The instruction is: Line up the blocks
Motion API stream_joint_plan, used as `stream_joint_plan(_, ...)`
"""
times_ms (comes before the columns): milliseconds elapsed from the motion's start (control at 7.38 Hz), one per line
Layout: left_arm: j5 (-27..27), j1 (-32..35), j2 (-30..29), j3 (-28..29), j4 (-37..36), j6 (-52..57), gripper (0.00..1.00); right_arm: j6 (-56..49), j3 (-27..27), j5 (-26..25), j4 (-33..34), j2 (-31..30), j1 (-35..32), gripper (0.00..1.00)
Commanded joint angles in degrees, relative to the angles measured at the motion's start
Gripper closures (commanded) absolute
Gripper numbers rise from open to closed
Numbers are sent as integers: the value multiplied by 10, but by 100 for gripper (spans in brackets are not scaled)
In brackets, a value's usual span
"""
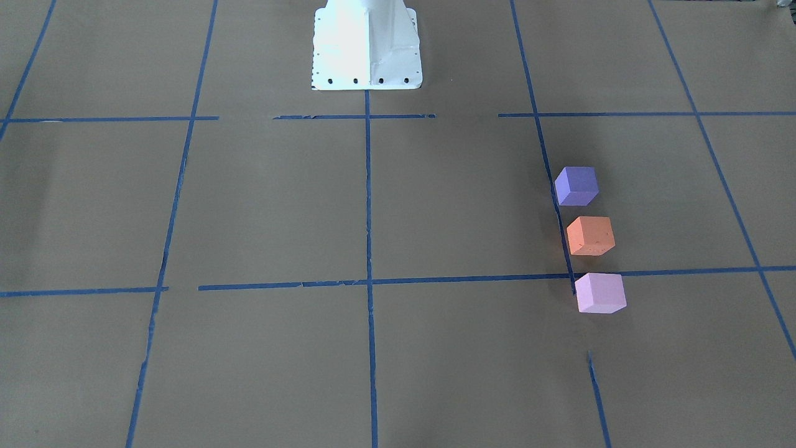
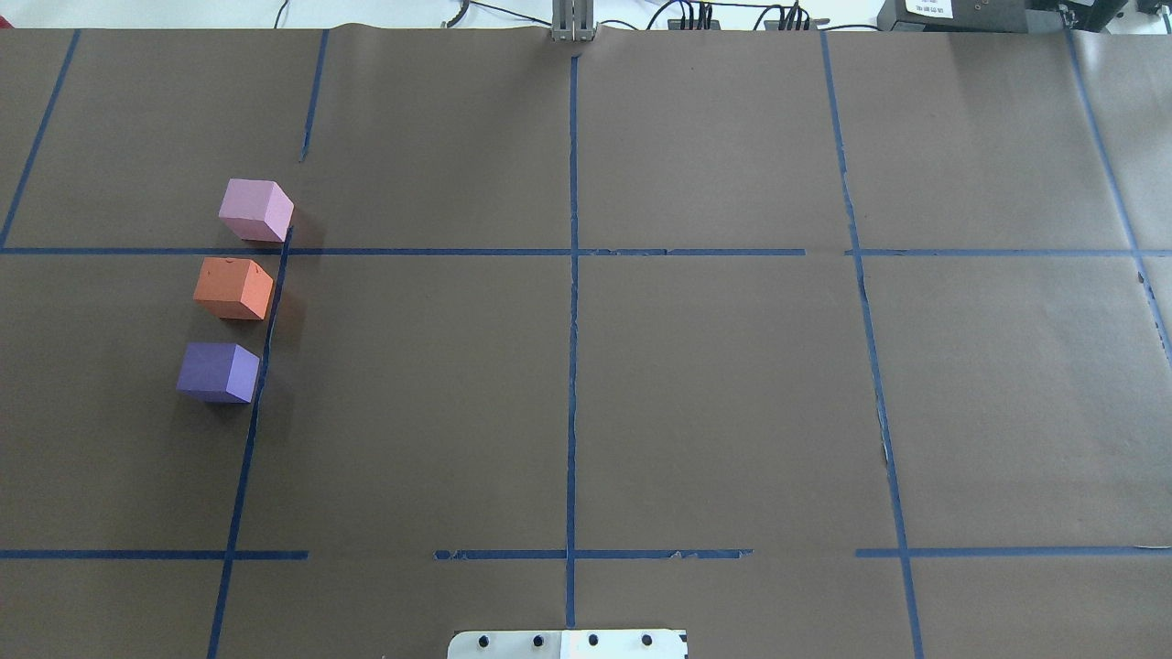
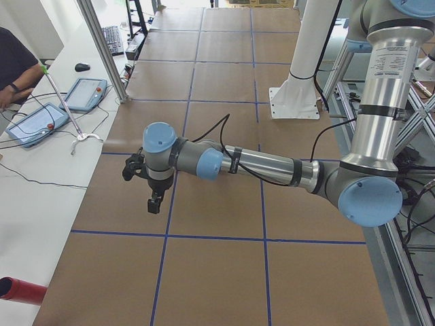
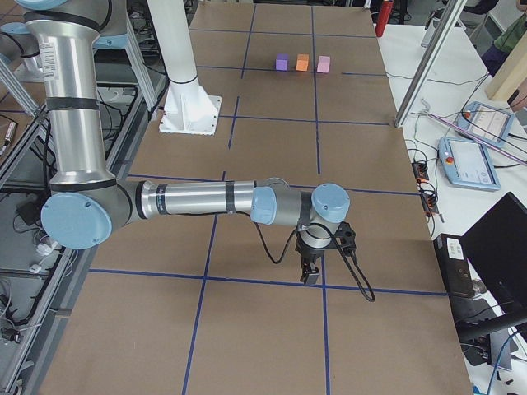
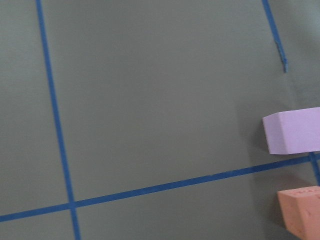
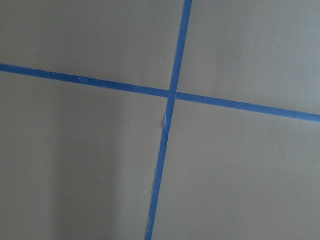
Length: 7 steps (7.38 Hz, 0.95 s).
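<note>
Front: purple block [image 1: 576,185], orange block [image 1: 591,236] and pink block [image 1: 600,292] lined up, apart.
Left side: left gripper [image 3: 155,202], grip cannot tell.
Right side: right gripper [image 4: 310,271] far from blocks, cannot tell.
Left wrist: blocks near claw; careless sweep could scatter them.

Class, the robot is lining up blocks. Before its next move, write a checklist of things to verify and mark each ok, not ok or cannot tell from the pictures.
1. Purple block, orange block and pink block form one row, orange in the middle: ok.
2. Neighbouring blocks are apart, not touching, and none is stacked: ok.
3. No block is held by an end effector: ok.
4. Left end effector open or shut: cannot tell, since it shows only in a side view.
5. Right end effector open or shut: cannot tell, for the same reason.
6. Right end effector is well away from the row: ok.
</note>
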<state>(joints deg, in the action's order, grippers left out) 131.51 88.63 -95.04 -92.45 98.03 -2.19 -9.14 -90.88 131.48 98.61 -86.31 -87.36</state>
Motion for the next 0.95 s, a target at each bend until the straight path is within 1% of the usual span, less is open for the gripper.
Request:
stream_joint_plan(0,26,22,49,21,39,9,0,0,0,0,0,0,0,0)
stream_joint_plan(136,26,25,56,10,39,9,0,0,0,0,0,0,0,0)
stream_joint_plan(271,27,26,57,10,23,8,0,0,0,0,0,0,0,0)
stream_joint_plan(407,27,27,59,-4,-24,8,0,0,0,0,0,0,0,0)
stream_joint_plan(542,25,25,49,-13,-92,9,0,0,0,0,0,0,0,0)
stream_joint_plan(678,24,25,49,-16,-108,10,0,0,0,0,0,0,0,0)
stream_joint_plan(814,24,25,54,-16,-108,12,0,0,0,0,0,0,0,0)
